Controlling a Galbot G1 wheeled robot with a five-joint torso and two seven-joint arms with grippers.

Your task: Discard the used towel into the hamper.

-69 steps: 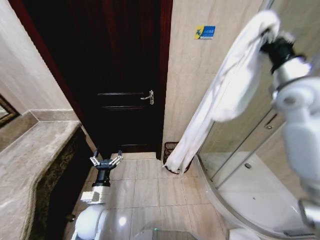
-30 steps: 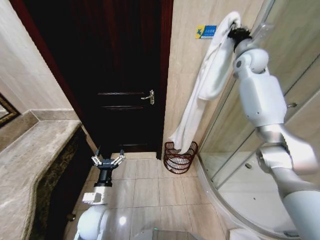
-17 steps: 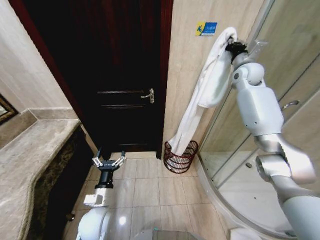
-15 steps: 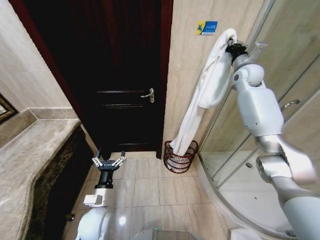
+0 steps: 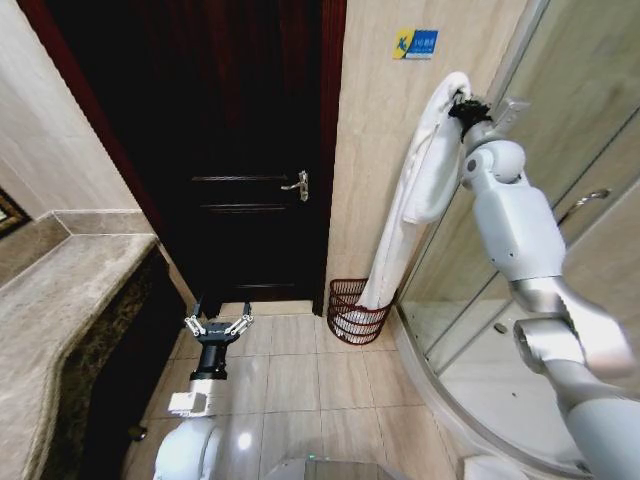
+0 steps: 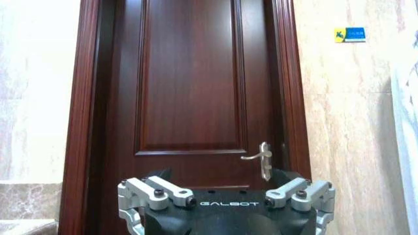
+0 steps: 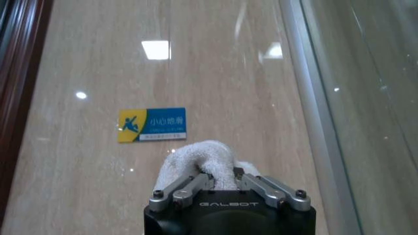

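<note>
Gripping the towel [image 5: 420, 190] high, my right tool [image 5: 462, 104] dangles its tail into the hamper [image 5: 357, 312] directly below; left tool [image 5: 217, 326] idles spread, low.

The towel [image 5: 415, 190] was white and fluffy, hanging in a long drape down the beige wall from up high, its top bunched over. Its bottom end dipped right into the hamper [image 5: 355, 312], a small dark reddish-brown wire basket sitting upright on the tiled floor by the door frame.
</note>
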